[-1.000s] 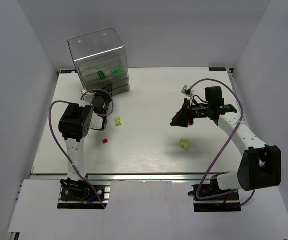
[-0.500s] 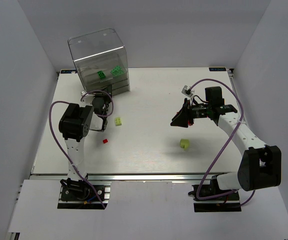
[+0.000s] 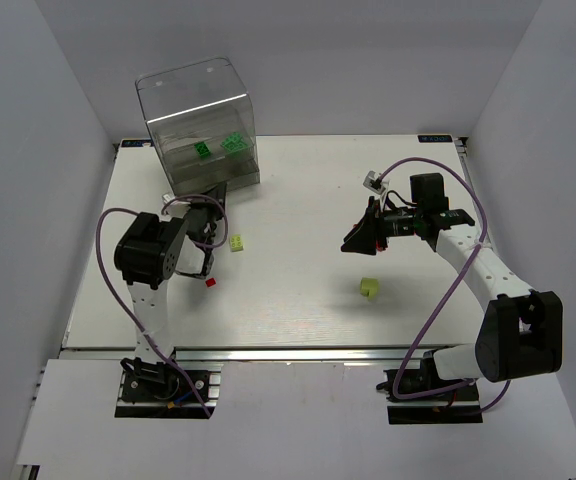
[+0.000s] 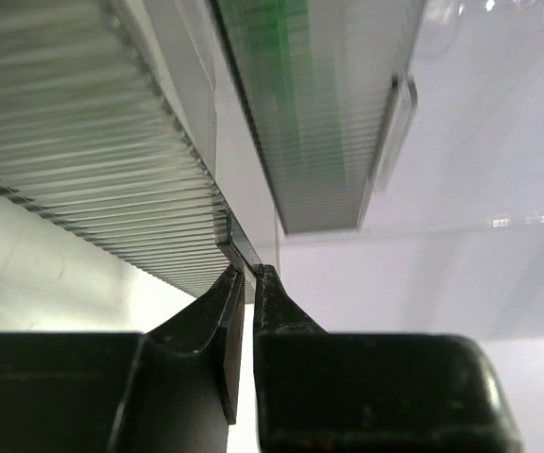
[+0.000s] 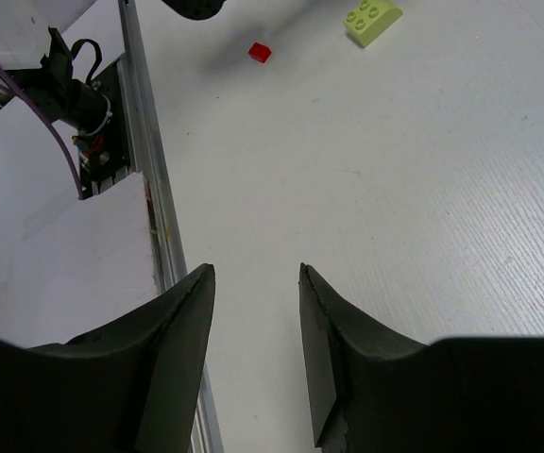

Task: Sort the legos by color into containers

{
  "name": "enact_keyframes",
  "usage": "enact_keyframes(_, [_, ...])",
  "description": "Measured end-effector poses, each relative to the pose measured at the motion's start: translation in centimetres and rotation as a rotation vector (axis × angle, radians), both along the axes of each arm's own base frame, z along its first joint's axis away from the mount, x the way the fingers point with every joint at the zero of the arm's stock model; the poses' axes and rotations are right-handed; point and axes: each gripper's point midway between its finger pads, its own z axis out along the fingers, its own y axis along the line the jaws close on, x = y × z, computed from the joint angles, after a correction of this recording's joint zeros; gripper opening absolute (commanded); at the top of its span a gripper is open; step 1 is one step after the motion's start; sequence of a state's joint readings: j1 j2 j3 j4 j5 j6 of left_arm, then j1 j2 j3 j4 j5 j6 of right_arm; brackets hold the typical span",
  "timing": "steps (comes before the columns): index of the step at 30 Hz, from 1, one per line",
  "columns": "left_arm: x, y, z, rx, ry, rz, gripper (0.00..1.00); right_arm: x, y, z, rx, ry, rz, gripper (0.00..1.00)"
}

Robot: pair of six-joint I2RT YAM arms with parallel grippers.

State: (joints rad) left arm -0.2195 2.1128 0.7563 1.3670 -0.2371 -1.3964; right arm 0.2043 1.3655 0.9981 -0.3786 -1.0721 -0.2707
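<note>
The clear cabinet of containers point(image 3: 200, 125) stands at the back left, with two green legos point(image 3: 202, 149) point(image 3: 234, 142) seen through an upper tier. My left gripper point(image 3: 211, 203) point(image 4: 249, 271) is shut on the thin clear front tab point(image 4: 240, 248) of the bottom drawer point(image 4: 83, 142), which sticks out a little from the cabinet. On the table lie a pale yellow-green brick point(image 3: 236, 241) point(image 5: 373, 19), a tiny red brick point(image 3: 210, 283) point(image 5: 260, 52) and another yellow-green brick point(image 3: 370, 287). My right gripper point(image 3: 352, 243) point(image 5: 253, 274) hovers open over bare table, holding nothing.
A small white-grey piece point(image 3: 373, 181) sits by the right arm's cable. White walls close in the table on the left, back and right. The metal rail point(image 5: 144, 142) runs along the near edge.
My left gripper has closed on the drawer's tab and drawn back slightly toward the near edge, the drawer coming with it. The right arm has not moved.
</note>
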Motion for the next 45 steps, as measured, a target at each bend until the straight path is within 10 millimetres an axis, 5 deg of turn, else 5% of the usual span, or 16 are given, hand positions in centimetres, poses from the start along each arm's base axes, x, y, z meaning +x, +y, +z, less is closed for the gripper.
enact_keyframes(12, [-4.8, -1.4, -0.1, 0.015, 0.055, -0.082, 0.03, 0.0, -0.2, -0.9, -0.021, 0.009, -0.011, 0.47])
enact_keyframes(16, [-5.6, -1.5, -0.5, 0.022, 0.071, -0.096, 0.51, 0.0, -0.3, -1.1, -0.026, 0.003, -0.008, 0.53])
enact_keyframes(18, [-5.7, -1.6, -0.6, 0.021, 0.075, -0.106, 0.55, 0.0, -0.3, -1.3, -0.029, 0.003, -0.004, 0.56])
enact_keyframes(28, [-8.1, -3.2, 2.8, 0.027, 0.065, -0.226, 0.58, -0.1, -0.5, -2.8, -0.059, 0.009, 0.015, 0.63])
enact_keyframes(36, [-13.9, -3.3, 5.7, 0.151, 0.146, -0.327, 0.43, 0.4, -0.9, -3.8, -0.103, -0.009, 0.003, 0.57])
enact_keyframes(40, [-17.2, -2.1, 7.0, 0.292, 0.173, -0.330, 0.44, 1.0, -1.3, -4.1, -0.139, -0.052, -0.025, 0.59])
enact_keyframes(42, [-18.5, -1.3, 7.3, 0.394, 0.194, -0.327, 0.48, 1.0, -1.6, -4.2, -0.154, -0.084, -0.042, 0.62])
enact_keyframes(45, [-19.8, -0.6, 7.9, 0.550, 0.209, -0.346, 0.68, 1.2, -2.2, -4.1, -0.182, -0.130, -0.084, 0.77])
